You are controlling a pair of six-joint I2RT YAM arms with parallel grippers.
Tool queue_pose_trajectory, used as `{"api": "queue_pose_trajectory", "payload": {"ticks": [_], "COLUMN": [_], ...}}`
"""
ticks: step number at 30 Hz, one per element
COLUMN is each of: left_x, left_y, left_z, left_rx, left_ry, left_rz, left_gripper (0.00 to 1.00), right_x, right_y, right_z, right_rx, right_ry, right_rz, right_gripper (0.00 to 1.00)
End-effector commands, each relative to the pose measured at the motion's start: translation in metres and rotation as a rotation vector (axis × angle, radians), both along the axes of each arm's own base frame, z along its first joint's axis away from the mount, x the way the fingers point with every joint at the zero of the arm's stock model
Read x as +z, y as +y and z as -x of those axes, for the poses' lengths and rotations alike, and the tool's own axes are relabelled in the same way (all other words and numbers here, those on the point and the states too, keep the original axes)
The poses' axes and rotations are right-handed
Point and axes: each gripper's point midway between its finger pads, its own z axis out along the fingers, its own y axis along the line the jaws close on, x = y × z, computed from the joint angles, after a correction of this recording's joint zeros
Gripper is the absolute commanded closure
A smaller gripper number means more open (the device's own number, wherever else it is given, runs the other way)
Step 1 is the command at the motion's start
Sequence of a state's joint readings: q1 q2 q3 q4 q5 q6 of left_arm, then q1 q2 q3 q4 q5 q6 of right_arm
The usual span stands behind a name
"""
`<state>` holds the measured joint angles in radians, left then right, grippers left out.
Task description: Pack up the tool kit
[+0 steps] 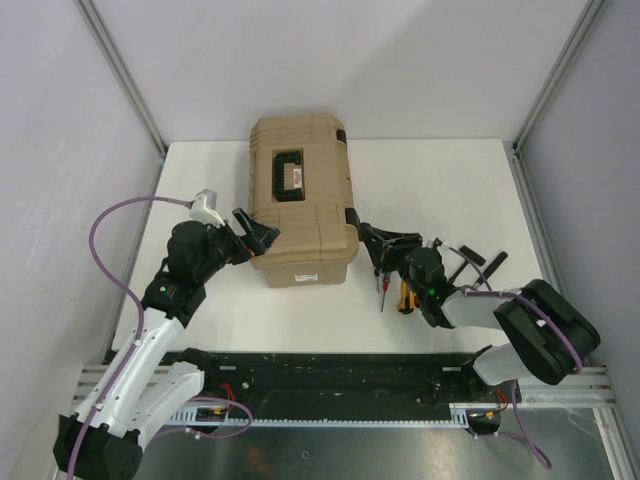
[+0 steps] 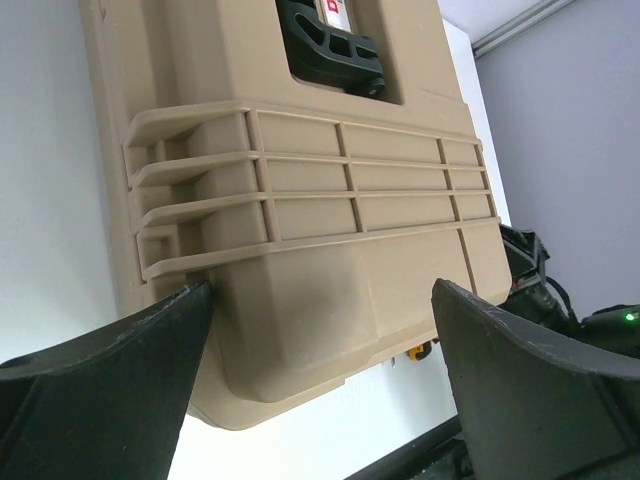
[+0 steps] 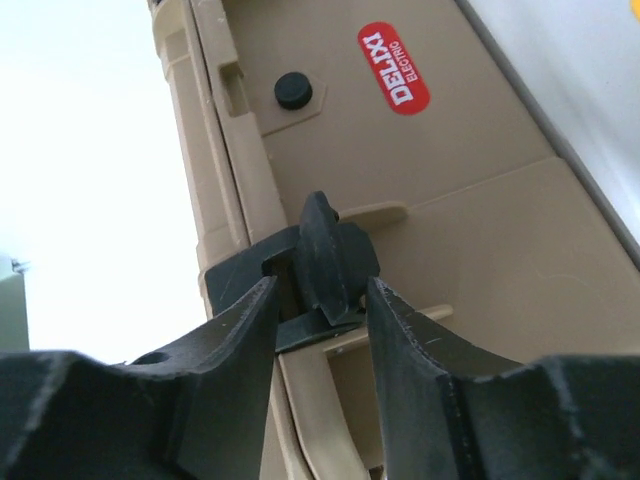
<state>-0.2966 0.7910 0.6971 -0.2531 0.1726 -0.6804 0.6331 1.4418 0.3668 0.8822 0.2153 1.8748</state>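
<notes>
1. We see the whole white surface [image 1: 450, 180] only from above, across the middle of the frame.
2. The tan case [image 1: 300, 200] stands closed at upper centre of it, with its black handle [image 1: 288, 165] on top.
3. The left pincer [image 2: 322, 290] is spread wide and holds nothing. In its wrist view it brackets a lower corner of the case.
4. The right pincer [image 3: 320, 290] has narrowed around a black latch [image 3: 330, 250], which its wrist view shows. We cannot tell whether it is pressing on the latch.
5. Small hand tools [image 1: 392, 293] lie at lower right of the case, clear only from above.
</notes>
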Motion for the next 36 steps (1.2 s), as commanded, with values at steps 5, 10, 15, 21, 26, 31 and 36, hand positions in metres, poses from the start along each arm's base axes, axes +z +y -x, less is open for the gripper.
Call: {"api": "queue_pose_trajectory", "payload": {"ticks": [5, 10, 15, 21, 26, 31, 36], "left_x": [-0.041, -0.039, -0.038, -0.038, -0.036, -0.033, -0.03], "left_y": [0.017, 0.017, 0.02, 0.021, 0.022, 0.023, 0.025], "left_z": [0.012, 0.01, 0.008, 0.008, 0.007, 0.007, 0.007], "left_rx": [0.028, 0.022, 0.033, 0.043, 0.048, 0.056, 0.066], "left_ry": [0.143, 0.133, 0.125, 0.121, 0.117, 0.108, 0.097], "left_rz": [-0.139, -0.154, -0.167, -0.166, -0.165, -0.165, -0.165], "left_gripper": [0.01, 0.01, 0.01, 0.01, 0.01, 0.01, 0.01], "right_x": [0.031, 0.041, 0.031, 0.033, 0.047, 0.054, 0.072], "right_y": [-0.003, -0.004, -0.006, -0.005, 0.01, 0.02, 0.019], "right_z": [-0.003, -0.009, -0.01, -0.015, -0.015, -0.013, -0.009], "right_rx": [0.076, 0.123, 0.154, 0.236, 0.368, 0.437, 0.437], "right_ry": [-0.117, -0.187, -0.175, -0.249, -0.405, -0.45, -0.493], "right_rz": [0.22, 0.31, 0.367, 0.395, 0.345, 0.326, 0.326], "right_gripper": [0.29, 0.19, 0.18, 0.16, 0.15, 0.14, 0.13]}}
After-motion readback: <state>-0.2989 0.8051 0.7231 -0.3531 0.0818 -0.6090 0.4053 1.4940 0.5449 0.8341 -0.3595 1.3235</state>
